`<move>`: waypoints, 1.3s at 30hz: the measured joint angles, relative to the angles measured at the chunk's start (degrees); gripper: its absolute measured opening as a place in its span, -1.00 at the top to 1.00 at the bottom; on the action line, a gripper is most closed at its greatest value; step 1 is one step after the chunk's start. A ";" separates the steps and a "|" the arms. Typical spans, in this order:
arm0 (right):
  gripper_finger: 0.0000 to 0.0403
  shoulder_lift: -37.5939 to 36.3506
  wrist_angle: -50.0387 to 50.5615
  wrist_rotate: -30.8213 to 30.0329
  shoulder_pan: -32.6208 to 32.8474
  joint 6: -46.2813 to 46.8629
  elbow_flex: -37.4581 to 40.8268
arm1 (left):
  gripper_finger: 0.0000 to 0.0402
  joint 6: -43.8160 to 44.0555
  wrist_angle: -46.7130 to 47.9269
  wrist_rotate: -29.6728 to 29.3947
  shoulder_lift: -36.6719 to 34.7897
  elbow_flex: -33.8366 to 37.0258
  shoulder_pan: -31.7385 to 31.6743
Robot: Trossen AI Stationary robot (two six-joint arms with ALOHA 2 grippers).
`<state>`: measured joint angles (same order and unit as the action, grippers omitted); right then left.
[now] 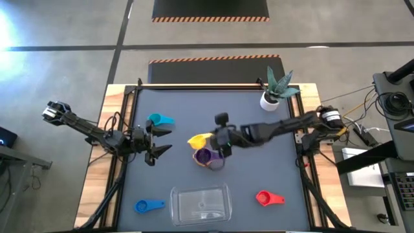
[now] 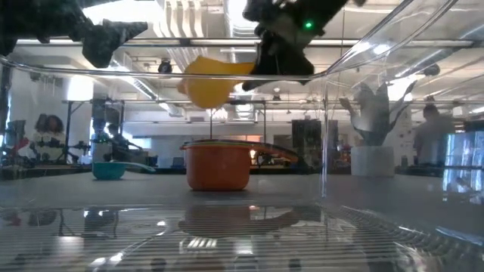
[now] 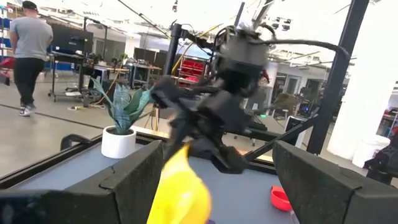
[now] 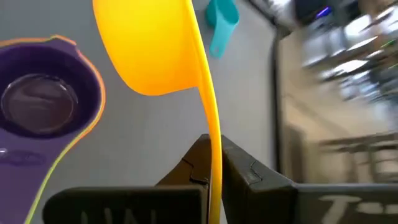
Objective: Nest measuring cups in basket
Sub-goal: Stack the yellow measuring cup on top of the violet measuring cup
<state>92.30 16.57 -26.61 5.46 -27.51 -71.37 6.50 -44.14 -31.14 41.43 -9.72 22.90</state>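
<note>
Pinched edge-on in my right gripper (image 4: 211, 171): yellow cup (image 4: 152, 46), held by its handle above the table, handle running back into my fingers, bowl pointing away, beside the purple-in-orange stack (image 1: 208, 156). Left gripper (image 1: 157, 140): fingers wide, empty, waiting near the teal cup (image 1: 157, 120).

Basket (image 1: 200, 204): holds no coloured cup that I can see. Blue cup (image 1: 146, 206) and red cup (image 1: 268, 198) lie loose either side of it. Progress: early; one nesting made outside, most gathering left.
</note>
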 joint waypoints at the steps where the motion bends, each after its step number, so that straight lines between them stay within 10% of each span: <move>1: 0.96 -0.65 -2.66 -2.38 1.54 -1.13 1.94 | -0.42 0.00 0.00 -0.01 0.03 -0.02 -0.02; 9: 0.96 -0.84 -22.21 -18.93 7.61 -10.84 15.01 | -0.42 0.48 -0.97 0.01 0.81 -0.02 -0.02; 29: 0.93 2.00 -24.21 -13.36 9.57 -7.03 17.53 | -0.42 0.38 -1.51 -1.68 2.60 0.01 -0.11; 39: 0.42 1.98 -22.59 -13.29 9.68 -5.31 17.53 | -0.42 0.44 -1.74 -2.00 2.90 0.01 -0.13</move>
<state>94.28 -6.02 -39.90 15.14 -32.83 -53.84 6.94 -45.88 -33.15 44.33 -9.72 22.76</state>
